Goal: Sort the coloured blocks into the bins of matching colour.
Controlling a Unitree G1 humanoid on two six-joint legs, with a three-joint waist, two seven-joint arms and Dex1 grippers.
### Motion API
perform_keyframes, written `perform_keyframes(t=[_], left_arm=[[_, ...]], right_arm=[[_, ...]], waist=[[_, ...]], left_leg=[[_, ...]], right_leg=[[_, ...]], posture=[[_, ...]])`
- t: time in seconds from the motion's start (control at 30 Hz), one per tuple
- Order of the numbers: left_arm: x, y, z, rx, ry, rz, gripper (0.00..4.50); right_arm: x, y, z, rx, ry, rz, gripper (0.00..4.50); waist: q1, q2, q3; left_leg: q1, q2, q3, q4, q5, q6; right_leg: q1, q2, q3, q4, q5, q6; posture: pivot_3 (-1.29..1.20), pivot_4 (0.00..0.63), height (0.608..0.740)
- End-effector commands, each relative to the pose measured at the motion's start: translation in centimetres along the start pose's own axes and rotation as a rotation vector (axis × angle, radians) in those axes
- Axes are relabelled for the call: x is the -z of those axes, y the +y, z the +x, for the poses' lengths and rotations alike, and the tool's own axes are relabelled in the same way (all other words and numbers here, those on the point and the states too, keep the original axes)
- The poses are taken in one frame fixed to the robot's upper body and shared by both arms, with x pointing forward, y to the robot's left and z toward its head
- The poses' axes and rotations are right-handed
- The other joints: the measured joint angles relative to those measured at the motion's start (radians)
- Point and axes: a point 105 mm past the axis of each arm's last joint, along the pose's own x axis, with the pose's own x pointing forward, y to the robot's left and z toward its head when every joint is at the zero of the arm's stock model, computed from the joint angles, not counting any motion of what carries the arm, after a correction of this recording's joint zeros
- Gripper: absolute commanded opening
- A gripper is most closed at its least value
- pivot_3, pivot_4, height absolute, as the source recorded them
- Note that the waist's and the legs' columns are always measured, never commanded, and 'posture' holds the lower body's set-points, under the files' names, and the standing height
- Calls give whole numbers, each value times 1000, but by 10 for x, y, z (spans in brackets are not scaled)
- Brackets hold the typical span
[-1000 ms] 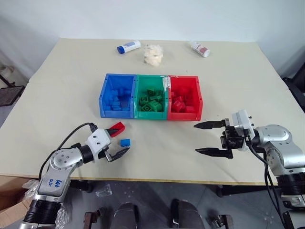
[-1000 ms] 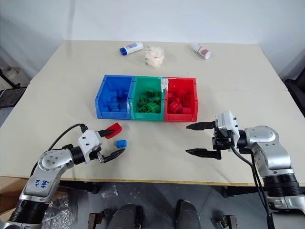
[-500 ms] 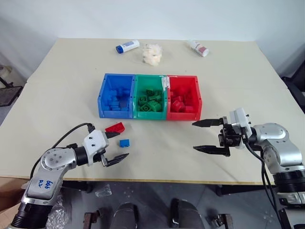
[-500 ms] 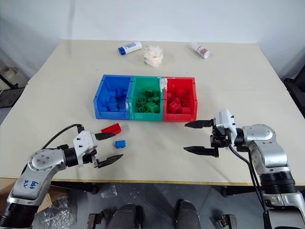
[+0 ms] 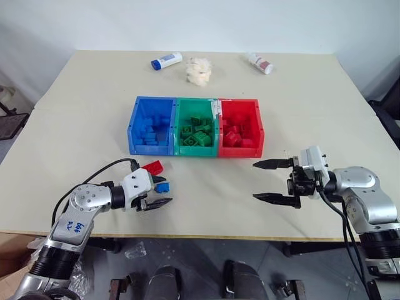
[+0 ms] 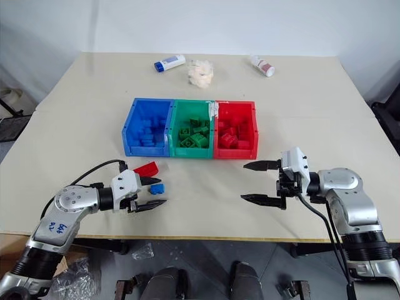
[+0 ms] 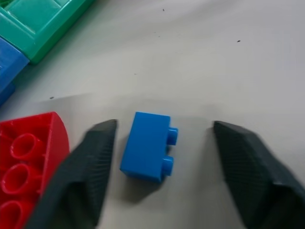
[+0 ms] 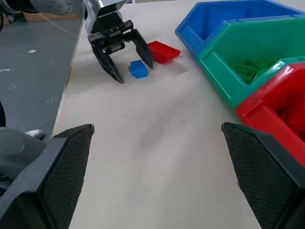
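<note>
You see the three bins in a row at mid table: blue bin (image 5: 150,127), green bin (image 5: 197,128), red bin (image 5: 241,128), all joined, each w/ bricks of its own colour inside. In front of the blue bin, toward the robot, two bricks lie loose on the table (image 5: 75,106): a small blue brick (image 7: 147,146) and a bigger red brick (image 7: 26,164) just beside it, on the side nearer the bins. Your left gripper (image 7: 162,167) is down at the blue brick, one finger each side of it. The jaws are part closed but you still see a gap btw. each finger and the brick, so it grasps nothing yet; brick rests on the table, studs toward one finger. One finger is very near the red brick; if they touch, I cannot tell. Your right gripper (image 5: 273,181) hovers in front of the red bin, a little apart from it, jaws wide apart and empty, pointing toward the left gripper. Behind the bins, at the far edge: a white tube w/ blue cap (image 5: 166,60), a cream fluffy wad (image 5: 199,69), and another white tube (image 5: 260,62).
</note>
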Motion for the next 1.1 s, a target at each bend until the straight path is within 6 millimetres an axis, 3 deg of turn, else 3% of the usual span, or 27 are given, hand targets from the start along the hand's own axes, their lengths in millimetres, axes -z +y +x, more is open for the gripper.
perform_keyframes(t=[0.03, 0.13, 0.17, 0.43, 0.53, 0.7, 0.8, 1.03, 1.07, 1.1], left_arm=[[6, 6, -4, -7, 47, 19, 2068], [-2, 11, -6, -40, 1, 23, 1050], [-5, 13, -6, -49, -16, 20, 947], [-45, 49, -22, -245, -131, -13, 947], [-68, 89, -36, -456, -242, -67, 947], [-72, 119, -38, -576, -263, -86, 947], [-56, 129, -28, -599, -210, -98, 1985], [-54, 125, -30, -567, -218, -87, 4197], [-53, 123, -34, -560, -212, -75, 4481], [-52, 120, -39, -554, -208, -67, 4481]], right_arm=[[-13, 0, -6, 26, -43, -42, 4500], [-15, -1, -7, 33, -61, -39, 4500], [-15, -1, -8, 34, -62, -38, 4500], [-17, -5, -9, 57, -58, -41, 4500], [-19, -9, -7, 61, -63, -45, 4500], [-21, -12, -3, 59, -76, -50, 4500], [-28, -19, 1, 77, -119, -68, 4500], [-35, -26, -1, 99, -158, -66, 4500], [-35, -27, 0, 102, -163, -63, 4500], [-35, -28, 0, 103, -167, -59, 4500]], waist=[[0, 0, 0], [-2, 0, 0], [-3, 0, 0], [-8, -1, 0], [-7, -1, 1], [-10, -1, 1], [-13, -2, 1], [-11, -3, 2], [-12, -3, 2], [-12, -3, 2]], left_leg=[[0, 0, 0, 0, 0, 0], [0, 0, 0, 0, 0, 0], [0, 0, 0, 0, 0, 0], [0, 0, -1, 0, 0, 0], [0, 0, 0, 1, 0, 0], [0, 0, -1, 1, 0, 0], [0, 0, 0, 1, 0, 0], [-1, 0, 0, 1, 0, 0], [-1, 0, 0, 1, 0, 0], [-1, 0, 0, 1, 0, 0]], right_leg=[[0, 0, 0, 0, 0, 0], [0, 0, 0, 0, 0, 0], [0, 0, 0, 0, 0, 0], [0, 0, 0, 0, 0, 0], [0, 0, 0, 0, 0, 0], [0, 0, 0, 0, 0, 1], [0, 0, 0, 0, 0, 1], [0, 0, 0, -1, 1, 1], [0, 0, 0, -1, 1, 1], [0, 0, 0, -1, 1, 1]], posture=[[0, 150, 740], [0, 150, 740], [0, 150, 740], [0, 150, 740], [0, 150, 740], [0, 150, 740], [0, 150, 740], [0, 150, 740], [0, 150, 740], [0, 150, 740]])
